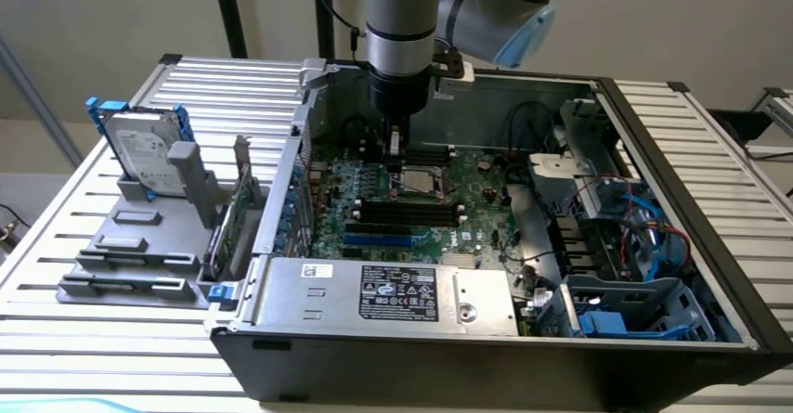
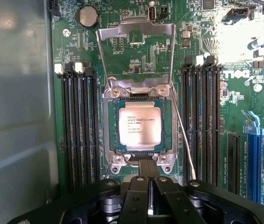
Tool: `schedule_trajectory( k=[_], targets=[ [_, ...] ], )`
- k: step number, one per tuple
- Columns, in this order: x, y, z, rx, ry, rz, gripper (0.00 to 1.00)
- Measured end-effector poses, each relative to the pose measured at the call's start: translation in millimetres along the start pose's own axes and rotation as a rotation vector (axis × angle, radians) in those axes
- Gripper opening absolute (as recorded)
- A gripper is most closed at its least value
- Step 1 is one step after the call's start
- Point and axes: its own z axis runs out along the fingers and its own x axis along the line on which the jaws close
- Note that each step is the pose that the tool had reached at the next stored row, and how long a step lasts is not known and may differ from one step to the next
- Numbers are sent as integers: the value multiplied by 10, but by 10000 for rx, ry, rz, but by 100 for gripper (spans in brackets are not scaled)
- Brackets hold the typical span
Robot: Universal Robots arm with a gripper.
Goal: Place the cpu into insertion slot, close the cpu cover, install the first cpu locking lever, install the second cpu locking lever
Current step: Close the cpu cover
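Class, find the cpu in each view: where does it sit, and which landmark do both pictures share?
Exterior view: the cpu sits near the picture's centre, just below the gripper.
Wrist view: the cpu lies silvery face up in the insertion slot.
Shared landmark: the black memory slots beside it.

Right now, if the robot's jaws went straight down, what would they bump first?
Most likely the silvery rim of the insertion slot, right beside the cpu lying in it; depth is hard to judge.
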Motion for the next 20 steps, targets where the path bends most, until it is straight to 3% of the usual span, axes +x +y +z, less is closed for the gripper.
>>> schedule_trajectory(
  k=[2,20],
  targets=[
    [4,52,-6,0,1,1,11],
    [62,877,-254,163,-11,5,11]
  ],
)
